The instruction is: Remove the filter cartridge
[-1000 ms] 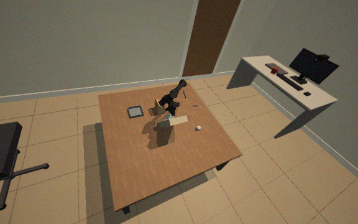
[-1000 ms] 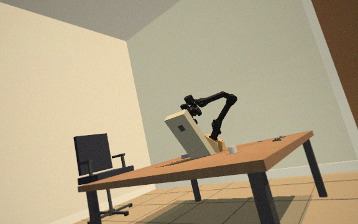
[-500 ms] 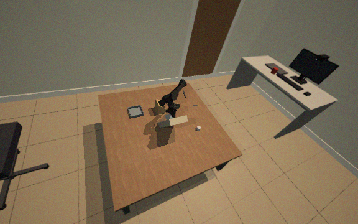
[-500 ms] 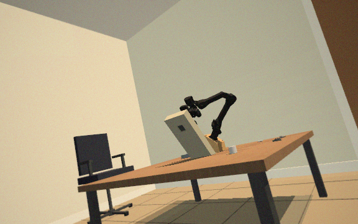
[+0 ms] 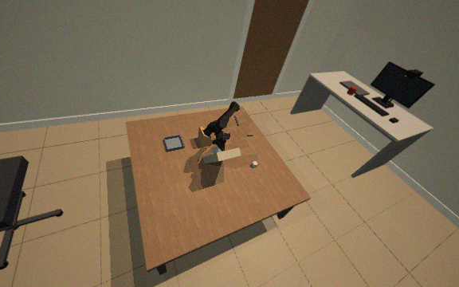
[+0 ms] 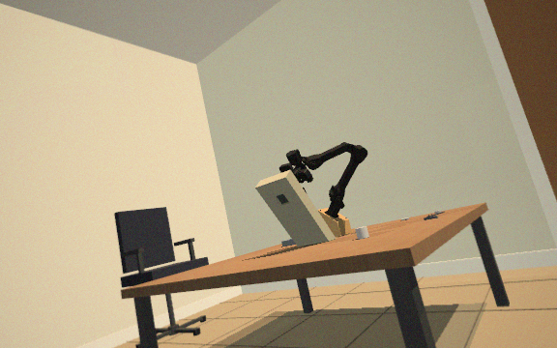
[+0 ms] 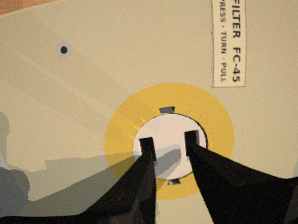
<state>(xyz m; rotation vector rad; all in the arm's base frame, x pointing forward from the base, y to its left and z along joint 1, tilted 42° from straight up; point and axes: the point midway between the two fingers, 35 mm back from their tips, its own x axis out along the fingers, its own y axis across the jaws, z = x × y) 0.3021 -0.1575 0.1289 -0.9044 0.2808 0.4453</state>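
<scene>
The round white filter cartridge (image 7: pixel 170 125) sits in the sloped service panel (image 5: pixel 229 154) (image 6: pixel 303 213) (image 7: pixel 265 125), inside a yellow ring (image 7: pixel 120 137). Its two dark slots stand left and right on its face. My gripper (image 7: pixel 170 155) is partly open, with nothing between its fingers. In the wrist view, each fingertip overlaps the lower part of one slot; whether the tips are inside the slots cannot be told. The panel hides the fingertips in the exterior view. The tray (image 5: pixel 174 148) stands on the table, apart from the panel.
A small white cup (image 5: pixel 254 164) (image 6: pixel 362 232) stands on the table (image 5: pixel 174 223) beside the panel. Two small dark items (image 5: pixel 237 120) (image 5: pixel 249 135) lie near the table's far edge. A label (image 7: pixel 229 50) and a small dark round spot (image 7: pixel 63 50) are on the panel face.
</scene>
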